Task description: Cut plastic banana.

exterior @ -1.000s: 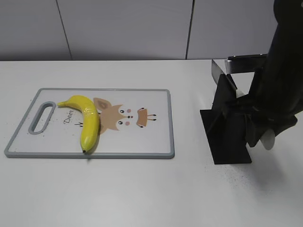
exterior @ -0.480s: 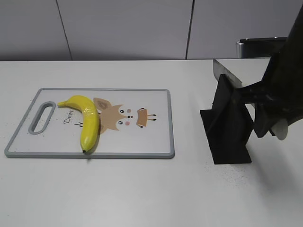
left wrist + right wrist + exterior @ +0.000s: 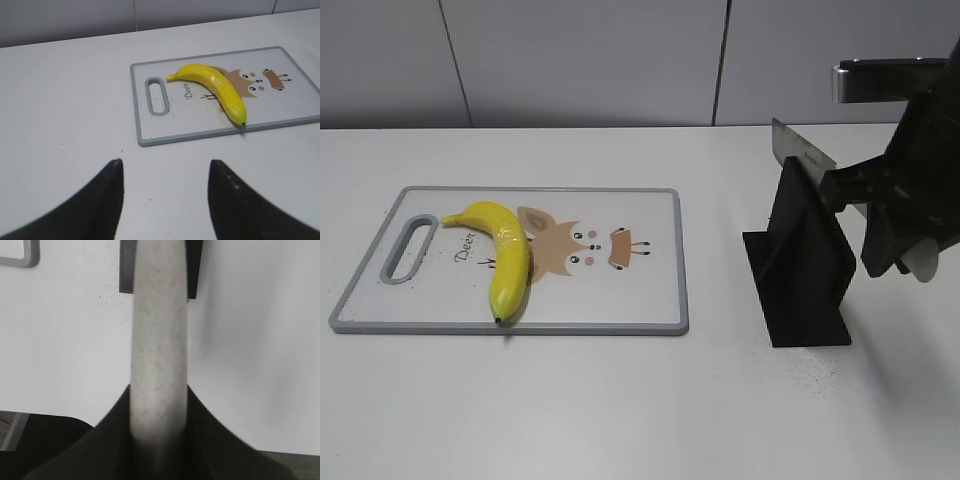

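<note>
The plastic banana [image 3: 505, 255] is glossy yellow and lies on the left part of the cutting board [image 3: 620, 305], stem toward the board's handle slot. It also shows in the left wrist view [image 3: 215, 90]. My right gripper [image 3: 892, 232] is shut on the pale speckled handle [image 3: 159, 340] of a knife. The knife's steel blade [image 3: 802, 152] sticks out above the black knife stand [image 3: 805, 285] at the right. My left gripper [image 3: 164, 167] is open and empty over bare table, short of the board [image 3: 280, 112]. It is out of the exterior view.
The cutting board has a grey rim, a handle slot [image 3: 408, 247] at its left end and a cartoon deer print. The black stand's base shows in the right wrist view [image 3: 127, 265]. A grey wall runs behind the white table.
My right gripper has moved up and to the right with the knife handle. The blade now stands higher out of the black stand. The banana and board have not moved.
</note>
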{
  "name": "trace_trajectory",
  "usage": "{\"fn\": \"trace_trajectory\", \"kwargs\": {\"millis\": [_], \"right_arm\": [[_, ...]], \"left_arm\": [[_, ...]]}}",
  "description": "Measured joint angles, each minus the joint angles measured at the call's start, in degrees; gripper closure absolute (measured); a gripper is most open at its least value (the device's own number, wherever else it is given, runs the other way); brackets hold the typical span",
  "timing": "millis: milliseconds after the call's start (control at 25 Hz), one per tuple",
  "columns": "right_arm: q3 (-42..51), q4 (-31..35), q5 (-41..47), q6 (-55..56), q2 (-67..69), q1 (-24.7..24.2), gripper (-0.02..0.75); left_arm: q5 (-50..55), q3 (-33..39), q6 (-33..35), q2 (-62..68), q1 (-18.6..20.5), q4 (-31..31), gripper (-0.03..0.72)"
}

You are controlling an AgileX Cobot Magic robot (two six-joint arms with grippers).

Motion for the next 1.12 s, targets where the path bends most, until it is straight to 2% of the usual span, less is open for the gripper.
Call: {"fn": "trace_trajectory", "kwargs": {"millis": [280,800,1120], "right_arm": [[-1.83,-0.68,0.01,0.61,-0.83,0.0,0.556],[-12.52,-2.63,2.08,0.33,-0.88,0.0,0.556],[-15.29,-2.87,3.03,-16.36,-0.89,0.0,0.556]], "left_arm": [[0.0,0.0,0.0,0.0,0.0,0.0,0.167],[0.0,0.0,0.0,0.0,0.0,0.0,0.167],[0.0,0.0,0.08,0.0,0.0,0.0,0.167]]}}
